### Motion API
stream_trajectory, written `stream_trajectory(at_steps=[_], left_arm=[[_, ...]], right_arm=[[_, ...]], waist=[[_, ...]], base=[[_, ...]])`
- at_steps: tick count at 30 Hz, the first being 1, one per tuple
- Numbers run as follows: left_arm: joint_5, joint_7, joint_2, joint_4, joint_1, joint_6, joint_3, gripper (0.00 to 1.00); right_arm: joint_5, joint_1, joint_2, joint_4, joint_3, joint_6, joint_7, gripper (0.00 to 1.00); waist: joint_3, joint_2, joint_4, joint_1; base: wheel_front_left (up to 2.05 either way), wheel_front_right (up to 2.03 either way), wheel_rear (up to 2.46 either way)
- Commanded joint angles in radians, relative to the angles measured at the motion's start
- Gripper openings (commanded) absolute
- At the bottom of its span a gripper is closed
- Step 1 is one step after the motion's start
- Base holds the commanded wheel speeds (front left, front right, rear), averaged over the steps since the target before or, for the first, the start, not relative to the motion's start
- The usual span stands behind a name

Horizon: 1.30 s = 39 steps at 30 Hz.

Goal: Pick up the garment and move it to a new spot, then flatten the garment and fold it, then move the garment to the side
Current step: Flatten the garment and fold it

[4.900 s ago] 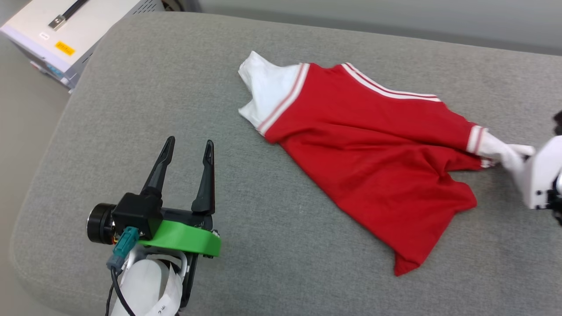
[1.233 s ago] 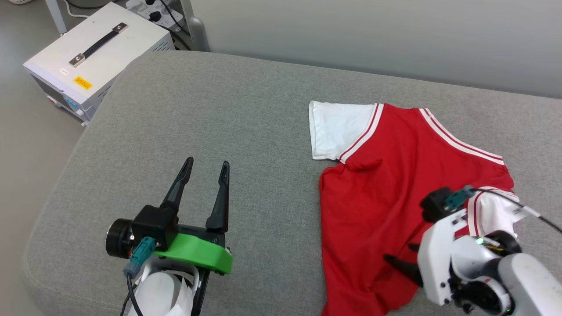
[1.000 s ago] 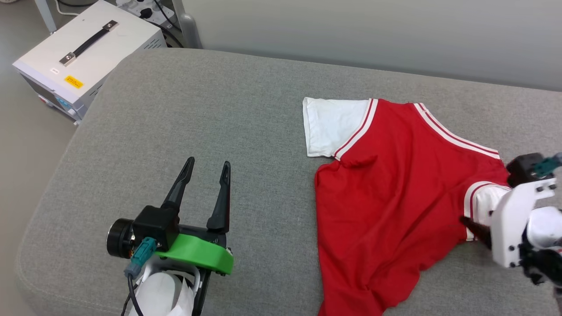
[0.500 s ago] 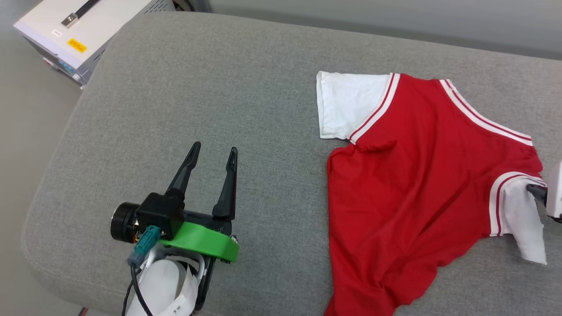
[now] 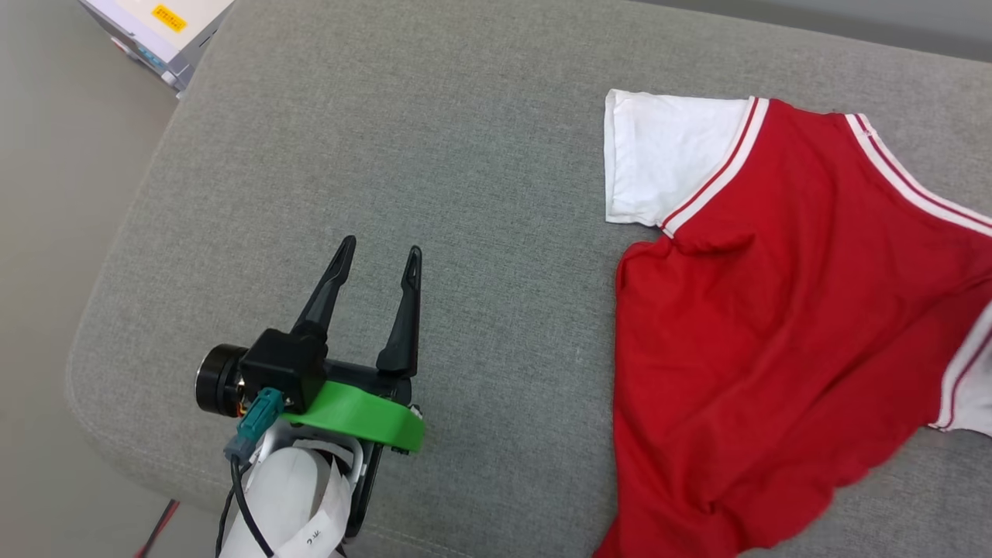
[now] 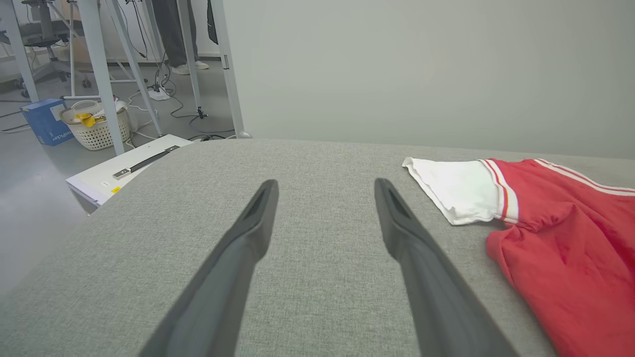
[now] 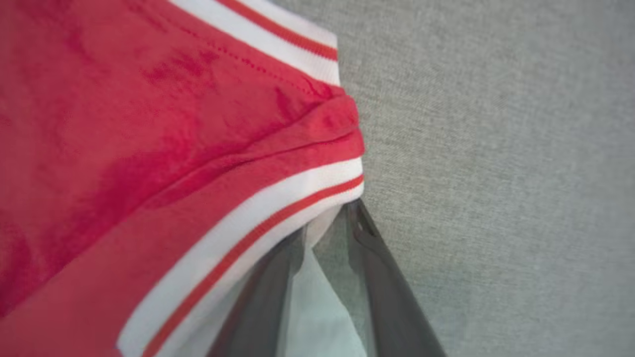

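The garment (image 5: 775,310), a red T-shirt with white sleeves and striped trim, lies spread on the right part of the grey cushion (image 5: 387,116), plain side up. Its right side runs off the head view's edge. In the right wrist view my right gripper (image 7: 327,220) is at the garment's (image 7: 149,124) white right sleeve, with the fingers drawn close and white cloth between them below the striped trim. My left gripper (image 5: 381,246) hovers open over bare cushion, well left of the shirt. The left wrist view has my left gripper (image 6: 325,183) empty, with the garment (image 6: 570,248) off to its right.
A white box with a black handle (image 6: 129,168) stands on the floor past the cushion's far left corner. Behind it are metal frame legs, cables, a woven basket (image 6: 94,131), a blue box and a person's legs (image 6: 173,29). A pale wall backs the cushion.
The head camera has tilted down and left. My right gripper left the shirt's lower body, went to the right sleeve and is closing on it. The left gripper stayed put.
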Motion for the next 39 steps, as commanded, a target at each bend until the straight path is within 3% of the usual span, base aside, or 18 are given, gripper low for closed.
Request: stream_trajectory(at_steps=[1, 10, 17, 18, 27, 32, 39], left_arm=[[-0.001, -0.006, -0.004, -0.001, -0.013, -0.003, 0.001, 1.0], [-0.003, -0.006, -0.004, 0.0, -0.024, -0.003, -0.009, 1.0], [-0.01, -0.006, -0.004, 0.006, -0.028, -0.003, -0.009, 1.0], [-0.011, -0.006, -0.004, 0.007, -0.027, -0.003, -0.009, 1.0], [-0.01, -0.006, -0.005, 0.013, -0.009, -0.003, 0.009, 1.0], [-0.003, -0.006, -0.005, 0.017, 0.009, -0.003, 0.025, 1.0], [-0.001, -0.006, 0.0, 0.018, 0.041, -0.003, 0.044, 1.0]], right_arm=[[-0.026, 0.002, -0.019, 0.026, 0.015, -0.002, -0.014, 0.0], [-0.12, -0.124, -0.133, 0.053, 0.122, -0.002, -0.157, 0.0], [-0.166, -0.209, -0.158, 0.117, 0.226, -0.002, -0.301, 0.01], [-0.173, -0.214, -0.157, 0.136, 0.228, -0.002, -0.319, 1.0], [-0.158, -0.219, -0.075, 0.227, 0.176, -0.002, -0.471, 1.0], [-0.093, -0.181, 0.019, 0.193, 0.118, -0.002, -0.64, 1.0], [-0.064, -0.063, 0.1, 0.091, 0.093, -0.002, -0.817, 1.0]], waist=[[0.001, 0.012, 0.003, -0.0001], [0.011, 0.012, 0.013, -0.0001], [0.011, 0.012, 0.024, -0.0001], [0.007, 0.012, 0.025, -0.0001], [-0.059, 0.012, -0.006, -0.0001], [-0.123, 0.012, -0.052, -0.0001], [-0.204, 0.012, -0.127, -0.0001]], base=[[0.0, 0.0, 0.0], [0.0, 0.0, 0.0], [0.0, 0.0, 0.0], [0.0, 0.0, 0.0], [0.0, 0.0, 0.0], [0.0, 0.0, 0.0], [0.0, 0.0, 0.0]])
